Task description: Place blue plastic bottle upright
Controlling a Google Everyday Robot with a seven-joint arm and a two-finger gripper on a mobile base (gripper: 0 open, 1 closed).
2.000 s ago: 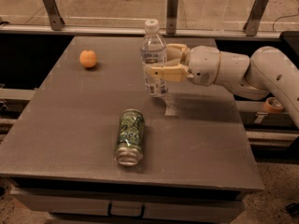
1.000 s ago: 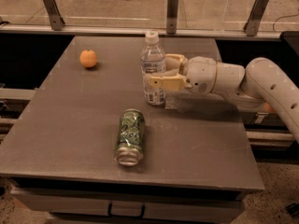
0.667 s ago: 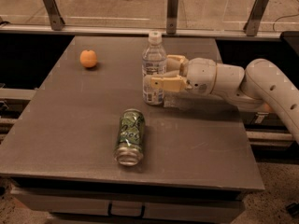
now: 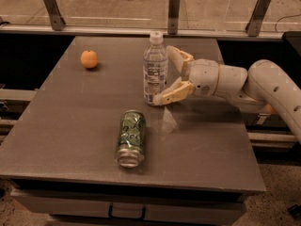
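Note:
The blue plastic bottle stands upright on the grey table, white cap on top, label facing me. My gripper is just to its right, coming in from the right side, and is open. One finger is behind the bottle's upper right. The other finger reaches down toward the bottle's base. The jaws are spread wide and do not clamp the bottle.
A green drink can lies on its side in front of the bottle, near the table's front. An orange sits at the back left. A metal rail with posts runs behind the table.
The gripper, earlier shut on the bottle, has opened its fingers wide and let it go. The bottle now stands on the table on its own.

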